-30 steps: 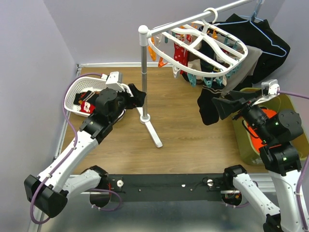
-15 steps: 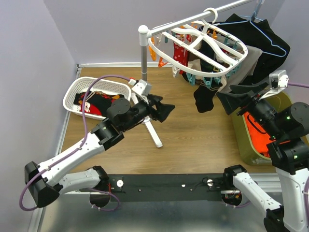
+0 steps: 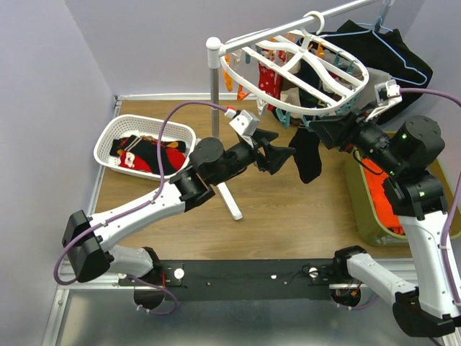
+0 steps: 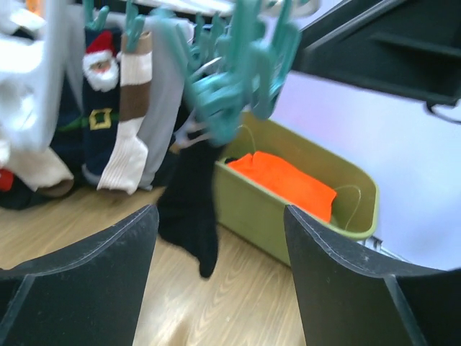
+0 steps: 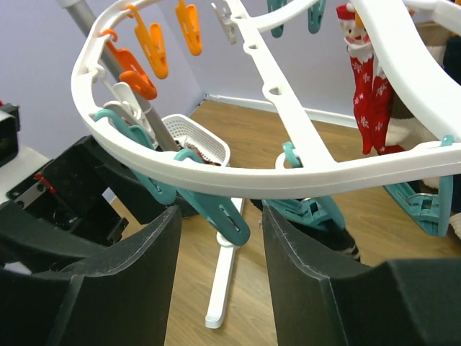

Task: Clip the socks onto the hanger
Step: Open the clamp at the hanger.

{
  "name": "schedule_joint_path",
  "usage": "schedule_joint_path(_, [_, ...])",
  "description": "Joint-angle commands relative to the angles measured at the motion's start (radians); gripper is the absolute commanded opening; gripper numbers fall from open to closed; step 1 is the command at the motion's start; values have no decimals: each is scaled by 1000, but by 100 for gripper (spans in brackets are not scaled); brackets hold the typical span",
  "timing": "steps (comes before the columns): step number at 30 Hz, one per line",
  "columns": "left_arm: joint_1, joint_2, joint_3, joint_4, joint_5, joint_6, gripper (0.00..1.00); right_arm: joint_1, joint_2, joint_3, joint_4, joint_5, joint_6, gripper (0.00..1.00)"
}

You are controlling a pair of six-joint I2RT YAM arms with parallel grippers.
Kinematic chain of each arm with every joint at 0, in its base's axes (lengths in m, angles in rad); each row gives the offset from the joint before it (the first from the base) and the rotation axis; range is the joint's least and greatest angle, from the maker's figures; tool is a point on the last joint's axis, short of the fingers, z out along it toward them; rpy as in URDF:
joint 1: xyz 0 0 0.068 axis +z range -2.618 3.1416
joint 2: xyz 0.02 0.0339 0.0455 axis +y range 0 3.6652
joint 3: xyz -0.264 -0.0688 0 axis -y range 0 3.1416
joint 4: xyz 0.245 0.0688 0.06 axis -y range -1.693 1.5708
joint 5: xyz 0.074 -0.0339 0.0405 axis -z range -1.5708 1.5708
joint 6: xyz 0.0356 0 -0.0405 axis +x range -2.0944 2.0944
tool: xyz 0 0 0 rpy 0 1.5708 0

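The white oval hanger (image 3: 229, 72) hangs from the rail with teal and orange clips along its rim. A black sock (image 3: 308, 158) dangles from a teal clip at the near rim. A red Santa sock (image 5: 371, 79) and other socks hang further back. My left gripper (image 3: 284, 155) is open just left of the black sock (image 4: 191, 209), with nothing between its fingers (image 4: 79, 281). My right gripper (image 5: 220, 238) is under the hanger's rim (image 5: 252, 176). Its jaws are open on either side of a teal clip (image 5: 216, 209), with a gap on both sides. More socks (image 3: 148, 153) lie in the basket.
The white lattice basket (image 3: 108, 140) stands at the back left. The stand's pole (image 3: 214, 94) and foot (image 3: 230, 198) are behind my left arm. A green bin (image 3: 364, 216) with orange cloth (image 4: 284, 180) sits at the right. A black garment (image 3: 389, 58) hangs on a blue wire hanger.
My left arm swung from the basket across to the hanging black sock. My right gripper rose up and left to the hanger's near rim, and its jaws narrowed around a teal clip.
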Motion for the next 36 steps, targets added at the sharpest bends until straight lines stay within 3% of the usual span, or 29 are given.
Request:
schedule_joint_path(1, [-24,44,55,99,16,33,79,3,18,25,27,18,15,57])
schedule_joint_path(12, [-39,136,107,156,7,88,79,1,21,-14,96,85,48,52])
schedule_joint_path(23, [-38,216,133,312,5,137,79,3,16,-36,102,84,52,50])
schedule_joint_path(36, [-27,282,181,392,10,154,69,3,-7,-57,87,85,40,50])
